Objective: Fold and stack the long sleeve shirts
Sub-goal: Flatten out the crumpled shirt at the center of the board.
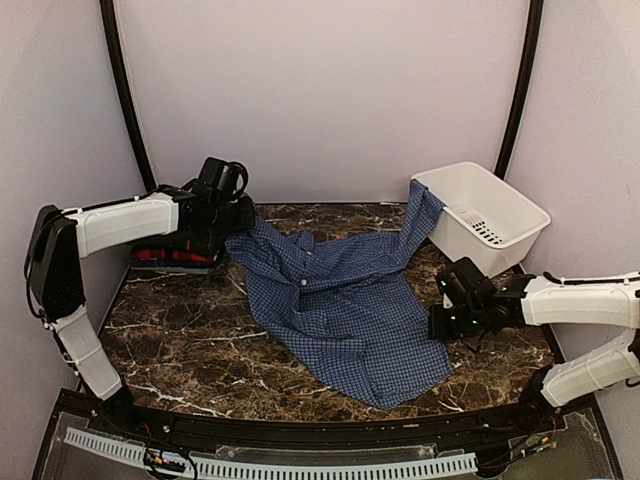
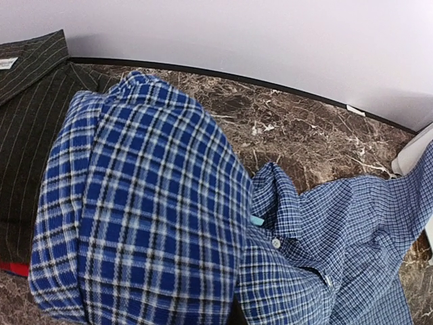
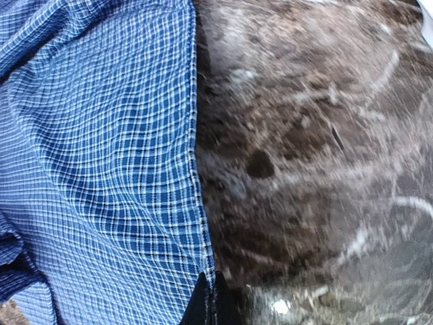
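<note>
The right gripper is caught low in its wrist view, fingertips pressed together on the hem of the blue checked shirt, which is spread across the middle of the marble table. At upper left, the left gripper is shut above the table, with bunched blue cloth at its fingers. One sleeve is draped over the white basket. A pull could tip it, or the thin hem could be lost.

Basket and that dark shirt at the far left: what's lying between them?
The blue shirt, spread over the marble table, one sleeve draped on the basket rim. The top view shows it.
</note>
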Robot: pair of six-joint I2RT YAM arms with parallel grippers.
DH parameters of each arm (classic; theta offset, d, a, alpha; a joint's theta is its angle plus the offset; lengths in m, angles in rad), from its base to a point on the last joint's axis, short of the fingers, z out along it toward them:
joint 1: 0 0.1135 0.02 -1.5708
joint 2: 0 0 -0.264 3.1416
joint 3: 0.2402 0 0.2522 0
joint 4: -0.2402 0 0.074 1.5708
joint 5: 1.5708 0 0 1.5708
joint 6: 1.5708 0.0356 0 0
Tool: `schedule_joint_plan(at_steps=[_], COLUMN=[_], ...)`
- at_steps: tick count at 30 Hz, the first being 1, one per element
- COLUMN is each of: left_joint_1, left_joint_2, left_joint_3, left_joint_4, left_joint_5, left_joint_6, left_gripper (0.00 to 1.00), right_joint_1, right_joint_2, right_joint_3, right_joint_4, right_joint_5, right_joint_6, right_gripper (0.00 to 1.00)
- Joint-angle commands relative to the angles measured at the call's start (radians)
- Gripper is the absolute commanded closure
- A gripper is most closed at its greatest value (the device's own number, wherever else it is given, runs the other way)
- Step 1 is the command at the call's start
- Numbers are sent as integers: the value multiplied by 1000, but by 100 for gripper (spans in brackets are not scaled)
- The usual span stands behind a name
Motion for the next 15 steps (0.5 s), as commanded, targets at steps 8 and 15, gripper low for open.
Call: schedule_joint_plan(at_steps=[8, 15], left_joint_1=[65, 88], left_joint_2=[339, 354], left_joint_3=[416, 494], left_joint_4=[-102, -152], left_joint_5=[64, 142], left_joint_6=[57, 95], left_gripper=[99, 48], right_joint_1=[14, 23], right_joint_2=[-243, -243], right_joint_3=[-143, -53], right_joint_4=[-76, -154], right_joint_5=[-115, -25], right_joint_6=[219, 154], right_gripper=[100, 82])
